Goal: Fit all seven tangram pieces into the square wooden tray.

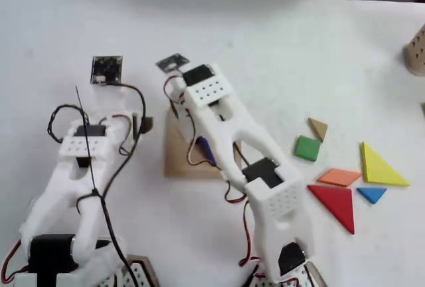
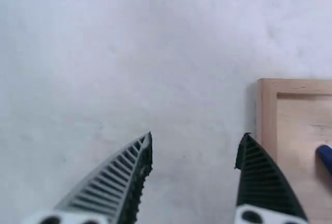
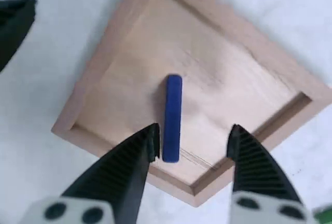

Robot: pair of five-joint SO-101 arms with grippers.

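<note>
The right gripper (image 3: pixel 193 130) hangs with its jaws spread over the tray (image 3: pixel 104 53), gripping nothing. Below it, between the jaws and close to one finger, the blue piece (image 3: pixel 173 117) appears to stand on its edge on the tray floor rather than lie flat. The left gripper (image 2: pixel 197 136) is also parted and empty over the bare table (image 1: pixel 265 34), with the tray's corner just beside one finger.

Well off to the right gripper's right lie the tan triangle (image 1: pixel 317 127), green square (image 1: pixel 307 148), orange piece (image 1: pixel 339 177), yellow triangle (image 1: pixel 380 165), small blue triangle (image 1: pixel 371 194) and red triangle (image 1: pixel 335 204).

The step in hand looks like seating the first piece. The next move likely calls for tipping it flat into a corner, then fetching another.
</note>
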